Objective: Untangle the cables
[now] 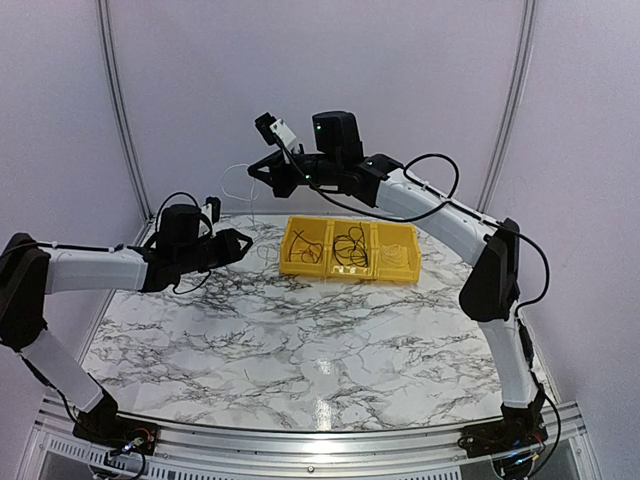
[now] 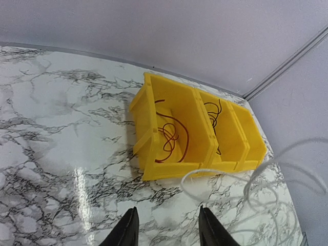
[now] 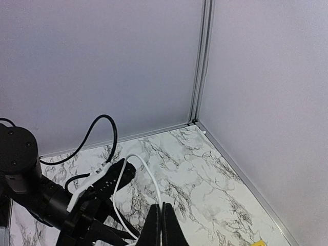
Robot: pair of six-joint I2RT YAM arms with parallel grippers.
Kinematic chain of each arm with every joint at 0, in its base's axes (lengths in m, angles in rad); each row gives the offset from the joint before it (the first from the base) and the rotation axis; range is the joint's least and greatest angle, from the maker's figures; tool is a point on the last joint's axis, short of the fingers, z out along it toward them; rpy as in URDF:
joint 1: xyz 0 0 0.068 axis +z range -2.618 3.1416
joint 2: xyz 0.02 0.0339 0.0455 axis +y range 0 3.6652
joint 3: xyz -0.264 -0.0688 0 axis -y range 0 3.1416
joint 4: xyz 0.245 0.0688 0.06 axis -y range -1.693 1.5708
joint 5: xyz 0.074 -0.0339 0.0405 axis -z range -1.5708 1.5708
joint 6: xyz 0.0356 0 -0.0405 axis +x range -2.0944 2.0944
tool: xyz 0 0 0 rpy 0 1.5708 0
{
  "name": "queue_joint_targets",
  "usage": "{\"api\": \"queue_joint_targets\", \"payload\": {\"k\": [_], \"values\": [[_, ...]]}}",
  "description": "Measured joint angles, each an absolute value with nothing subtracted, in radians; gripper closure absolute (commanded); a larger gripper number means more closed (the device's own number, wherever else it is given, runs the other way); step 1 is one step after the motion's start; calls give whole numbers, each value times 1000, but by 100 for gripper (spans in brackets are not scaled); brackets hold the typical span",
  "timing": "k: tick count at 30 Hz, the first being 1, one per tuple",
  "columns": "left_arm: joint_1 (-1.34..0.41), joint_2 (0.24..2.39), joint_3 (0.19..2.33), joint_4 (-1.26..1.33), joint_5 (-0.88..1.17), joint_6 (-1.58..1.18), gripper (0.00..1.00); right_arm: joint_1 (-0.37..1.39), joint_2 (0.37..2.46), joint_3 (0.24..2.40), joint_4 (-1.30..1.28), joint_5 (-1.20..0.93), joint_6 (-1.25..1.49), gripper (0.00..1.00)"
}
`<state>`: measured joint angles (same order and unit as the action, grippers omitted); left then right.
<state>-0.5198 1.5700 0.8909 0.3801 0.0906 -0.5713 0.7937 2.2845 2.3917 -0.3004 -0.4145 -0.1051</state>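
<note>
Holding white cable (image 3: 147, 177) pinched between right gripper (image 3: 160, 211) fingers; left gripper (image 2: 168, 211) fingers spread, empty, loops just ahead. Next likely: left closes on loop, pulls apart.

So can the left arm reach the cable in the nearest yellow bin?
Probably yes. The left gripper is open and points at the yellow bin, whose dark cable lies uncovered. Only a thin white cable crosses in front.

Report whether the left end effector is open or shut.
Open. In the left wrist view the left end effector holds its fingers apart, only the marble table showing between them.
</note>
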Motion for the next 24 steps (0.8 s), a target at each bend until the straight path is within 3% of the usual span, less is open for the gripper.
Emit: {"api": "queue_joint_targets", "payload": {"k": [9, 24], "values": [[-519, 1408, 817, 365, 69, -529, 52, 794, 2284, 2392, -300, -411, -104, 100], [-519, 1513, 920, 366, 101, -459, 52, 794, 2284, 2392, -300, -452, -97, 100]]}}
